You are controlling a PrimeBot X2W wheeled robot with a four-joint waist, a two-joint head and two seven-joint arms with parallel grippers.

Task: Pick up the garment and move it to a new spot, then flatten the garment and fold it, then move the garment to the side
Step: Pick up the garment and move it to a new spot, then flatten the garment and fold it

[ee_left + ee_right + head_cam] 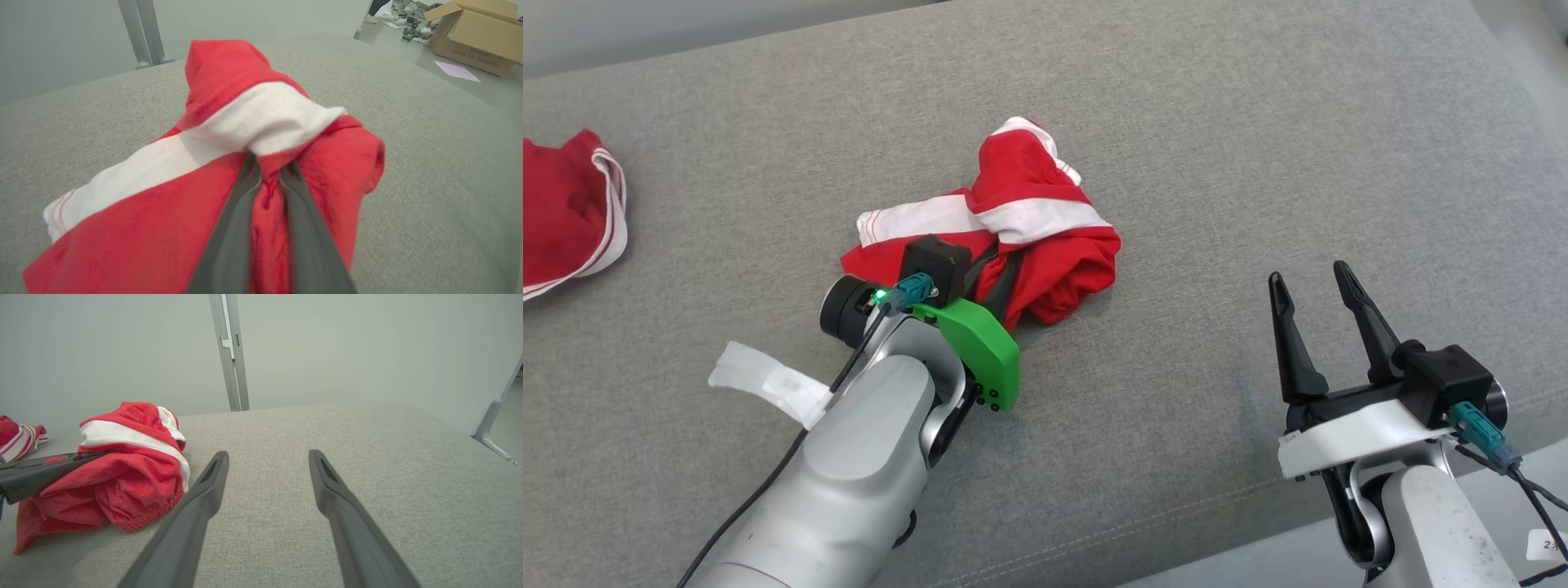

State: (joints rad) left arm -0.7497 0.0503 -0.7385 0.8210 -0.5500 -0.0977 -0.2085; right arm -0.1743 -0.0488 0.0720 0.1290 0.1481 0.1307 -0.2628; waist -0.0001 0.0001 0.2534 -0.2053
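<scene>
The crumpled red and white garment [1045, 220] sits in the middle of the grey fabric cushion [1258, 122]. The left gripper [270, 165] is opening to let go of a red fold. The right gripper [1307, 276] hovers spread apart near the front right edge.

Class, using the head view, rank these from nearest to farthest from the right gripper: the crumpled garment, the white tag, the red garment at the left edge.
1. The crumpled garment, at the centre, just left of the right gripper.
2. The white tag, lower left, beside the pale forearm.
3. The red garment, at the far left edge.
</scene>
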